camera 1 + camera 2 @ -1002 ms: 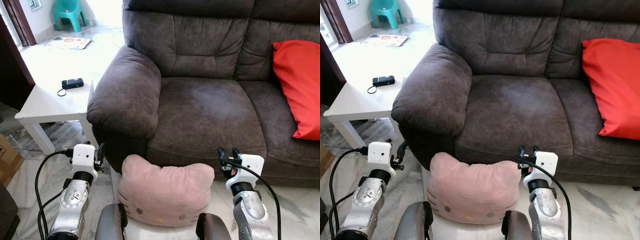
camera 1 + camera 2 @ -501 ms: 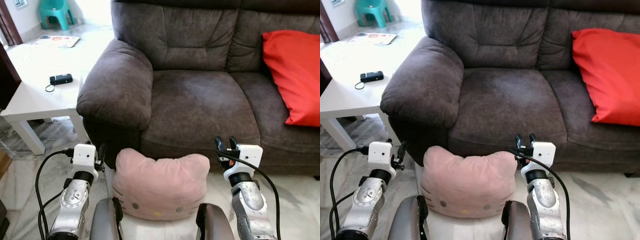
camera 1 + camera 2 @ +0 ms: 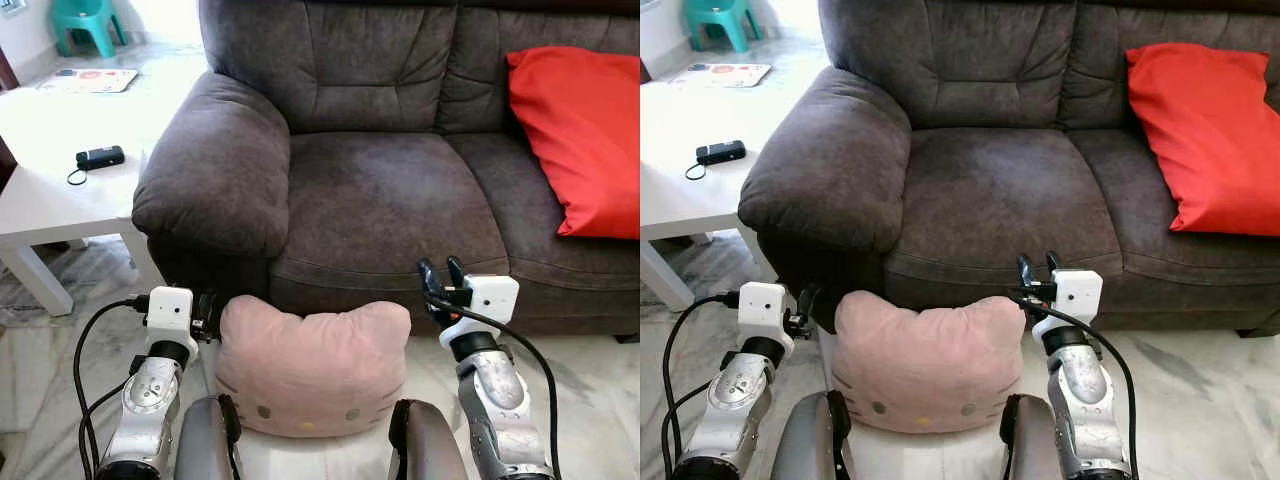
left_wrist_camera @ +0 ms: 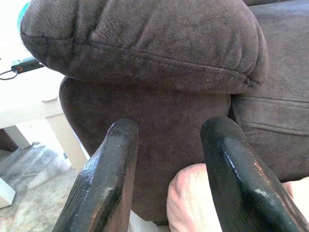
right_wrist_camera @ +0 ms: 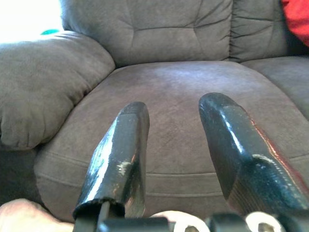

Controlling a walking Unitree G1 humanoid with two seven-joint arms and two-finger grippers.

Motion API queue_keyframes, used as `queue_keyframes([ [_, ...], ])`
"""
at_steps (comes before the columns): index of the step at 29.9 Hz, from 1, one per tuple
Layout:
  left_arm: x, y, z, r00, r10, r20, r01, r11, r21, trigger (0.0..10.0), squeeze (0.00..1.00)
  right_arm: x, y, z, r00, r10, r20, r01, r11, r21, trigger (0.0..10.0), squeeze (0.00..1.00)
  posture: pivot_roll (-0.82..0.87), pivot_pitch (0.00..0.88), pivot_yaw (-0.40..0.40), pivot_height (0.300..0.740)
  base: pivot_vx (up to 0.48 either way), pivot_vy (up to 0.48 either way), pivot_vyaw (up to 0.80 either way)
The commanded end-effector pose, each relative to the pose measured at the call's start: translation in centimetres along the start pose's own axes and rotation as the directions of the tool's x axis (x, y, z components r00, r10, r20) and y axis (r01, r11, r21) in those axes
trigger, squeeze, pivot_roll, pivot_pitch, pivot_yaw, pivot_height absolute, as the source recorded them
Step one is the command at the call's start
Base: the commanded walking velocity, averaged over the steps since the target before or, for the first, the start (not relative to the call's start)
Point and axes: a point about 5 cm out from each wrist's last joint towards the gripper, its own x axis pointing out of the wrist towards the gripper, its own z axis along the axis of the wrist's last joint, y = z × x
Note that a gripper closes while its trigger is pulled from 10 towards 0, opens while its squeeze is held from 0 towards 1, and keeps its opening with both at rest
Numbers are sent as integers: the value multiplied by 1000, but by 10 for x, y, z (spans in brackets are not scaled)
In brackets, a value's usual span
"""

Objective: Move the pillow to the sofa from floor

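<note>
A pink cat-face pillow [image 3: 313, 365] stands upright in front of the dark brown sofa [image 3: 390, 200], wedged between my two forearms. My left gripper [image 3: 205, 312] is at the pillow's upper left corner, open, pointing at the base of the sofa's armrest [image 4: 145, 38]. On the pillow's upper right side my right gripper [image 3: 440, 275] is open too, fingers aimed over the seat cushion [image 5: 178, 92]. Neither gripper has anything between its fingers. Pink pillow fabric [image 4: 193, 198] shows just under the left fingers. Whether the pillow's underside rests on the floor I cannot tell.
A red cushion [image 3: 575, 130] leans on the sofa's right seat. To the left stands a white side table [image 3: 50, 200] with a black device [image 3: 99, 157] on it. A teal chair [image 3: 85, 20] and a floor mat [image 3: 85, 80] lie farther back. The floor is pale marble.
The whole view has shifted, so the camera moved: the sofa now sits further left and higher in the view. The pillow stays between my arms, and both grippers remain open.
</note>
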Motion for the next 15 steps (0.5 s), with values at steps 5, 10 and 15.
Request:
queue_keyframes([
  [5, 2, 0, 1, 1000, -2, -7, 2, 1000, -21, 10000, 0, 3, 3, 10, 999, 28, 21, -27, 999, -22, 10000, 0, 29, 0, -45, 487, 248, 0, 0],
  [10, 2, -1, 0, 1000, -3, -8, 3, 1000, -21, 10000, 0, 5, 4, 11, 999, 27, 19, -27, 1000, -5, 10000, 0, 31, 0, -45, 487, 258, 0, 0],
  [15, 1, -1, 0, 1000, -5, -10, 5, 1000, -20, 10000, 0, 6, 6, 12, 999, 38, 19, -38, 999, -5, 10000, 0, 32, 0, -46, 487, 299, 0, 0],
])
